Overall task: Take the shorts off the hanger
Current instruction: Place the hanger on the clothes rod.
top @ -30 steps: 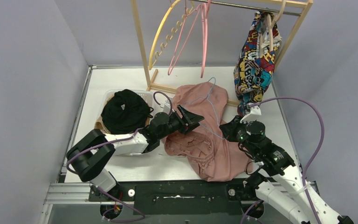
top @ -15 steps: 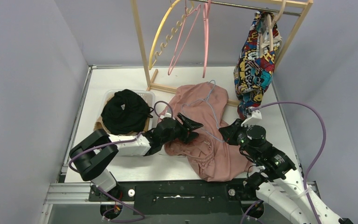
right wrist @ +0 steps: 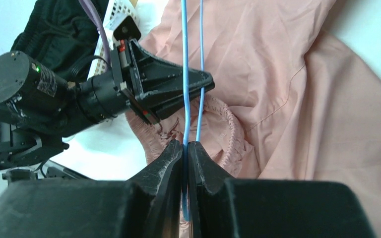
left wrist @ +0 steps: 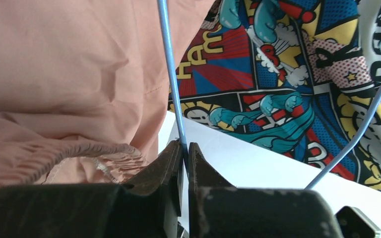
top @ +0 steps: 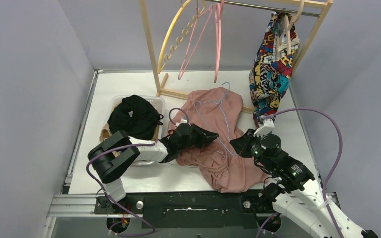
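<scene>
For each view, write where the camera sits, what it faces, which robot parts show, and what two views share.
Top external: above, behind the robot, facing down at the table; both arms show.
Left wrist: on the left arm, facing past the left gripper and blue hanger toward a comic-print garment.
Right wrist: on the right arm, past the right gripper onto pink shorts; left gripper shows.
Shared: both wrist views show hanger, shorts.

Both arms: white shell links, black joint housings. Left arm (top: 146, 151) has purple cable (top: 89, 166) looped alongside. Right arm (top: 310, 213) has longer purple cable (top: 341, 144). Left claw (top: 215, 134) & right claw (top: 232, 142): matte black, wedge-shaped fingers. Green LED (top: 256, 147) on right wrist, white cam bracket (top: 265, 128) above it. Left wrist motor (right wrist: 20, 82): black cylinder w/ green LED + sticker.
</scene>
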`<state>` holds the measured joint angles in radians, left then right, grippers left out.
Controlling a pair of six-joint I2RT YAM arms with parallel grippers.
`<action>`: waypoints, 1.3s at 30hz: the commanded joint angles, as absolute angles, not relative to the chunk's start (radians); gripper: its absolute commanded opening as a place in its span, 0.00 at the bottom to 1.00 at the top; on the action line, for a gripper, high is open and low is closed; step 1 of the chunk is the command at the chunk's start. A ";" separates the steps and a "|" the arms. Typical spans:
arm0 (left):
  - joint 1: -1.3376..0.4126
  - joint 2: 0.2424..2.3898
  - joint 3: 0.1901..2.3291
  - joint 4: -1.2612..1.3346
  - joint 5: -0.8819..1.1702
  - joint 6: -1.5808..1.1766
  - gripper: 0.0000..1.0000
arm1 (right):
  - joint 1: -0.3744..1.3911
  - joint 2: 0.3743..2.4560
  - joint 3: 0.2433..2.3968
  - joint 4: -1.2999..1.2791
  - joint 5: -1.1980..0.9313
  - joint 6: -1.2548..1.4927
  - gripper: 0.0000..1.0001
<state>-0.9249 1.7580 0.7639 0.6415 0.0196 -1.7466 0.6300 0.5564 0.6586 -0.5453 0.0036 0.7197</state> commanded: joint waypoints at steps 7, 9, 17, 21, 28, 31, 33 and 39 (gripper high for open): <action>-0.930 1.738 0.771 0.813 0.013 -1.746 0.00 | 0.639 0.574 0.670 -0.562 -0.055 0.765 0.23; -0.930 1.739 0.769 0.827 0.006 -1.755 0.00 | 0.640 0.576 0.672 -0.579 -0.061 0.768 0.29; -0.928 1.730 0.751 0.862 -0.037 -1.771 0.00 | 0.648 0.589 0.709 -0.679 -0.048 0.764 0.28; -0.927 1.725 0.736 0.887 -0.051 -1.772 0.00 | 0.650 0.569 0.734 -0.679 -0.040 0.771 0.02; -0.924 1.703 0.734 0.928 -0.002 -1.687 0.31 | 0.652 0.585 0.836 -0.715 0.022 0.746 0.00; -0.918 1.655 0.717 0.887 0.011 -1.618 0.50 | 0.654 0.620 0.895 -0.759 0.082 0.709 0.00; -0.911 1.616 0.697 0.839 0.010 -1.573 0.55 | 0.654 0.651 0.935 -0.792 0.127 0.681 0.00; -0.881 1.470 0.631 0.659 -0.019 -1.436 0.57 | 0.660 0.722 1.036 -0.825 0.235 0.599 0.00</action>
<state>-0.9039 1.5795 0.6636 0.7490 0.0036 -1.5654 0.6498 0.6853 0.9611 -0.8131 0.1169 0.6754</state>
